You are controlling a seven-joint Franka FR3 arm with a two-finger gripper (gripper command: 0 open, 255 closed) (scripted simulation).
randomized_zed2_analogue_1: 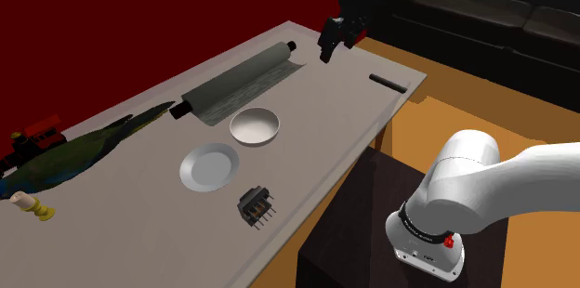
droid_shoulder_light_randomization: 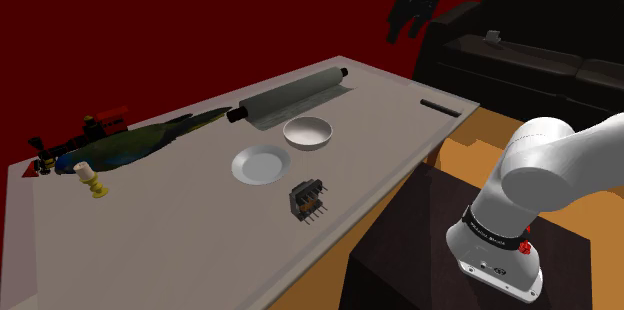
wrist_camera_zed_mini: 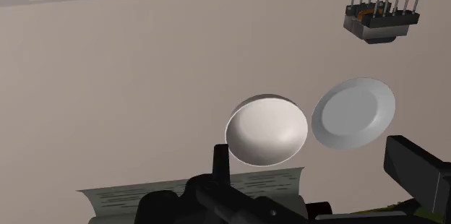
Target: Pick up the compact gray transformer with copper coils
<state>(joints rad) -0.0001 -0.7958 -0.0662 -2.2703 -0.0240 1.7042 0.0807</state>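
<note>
The transformer is a small dark grey block with copper windings and rows of pins, lying on the pale table near its front edge. It also appears in the second exterior view and ahead of the fingers in the wrist view. My black gripper hangs high over the table's far end, well away from the transformer, beyond the bowl and plate. Its fingers stand apart and open with nothing between them. The second exterior view has the gripper above the roll's end.
Between gripper and transformer lie a white bowl and a white plate. A grey rolled mat, a parrot figure, a toy train and a small yellow piece lie further along. A black bar rests near the table edge; a dark sofa stands behind.
</note>
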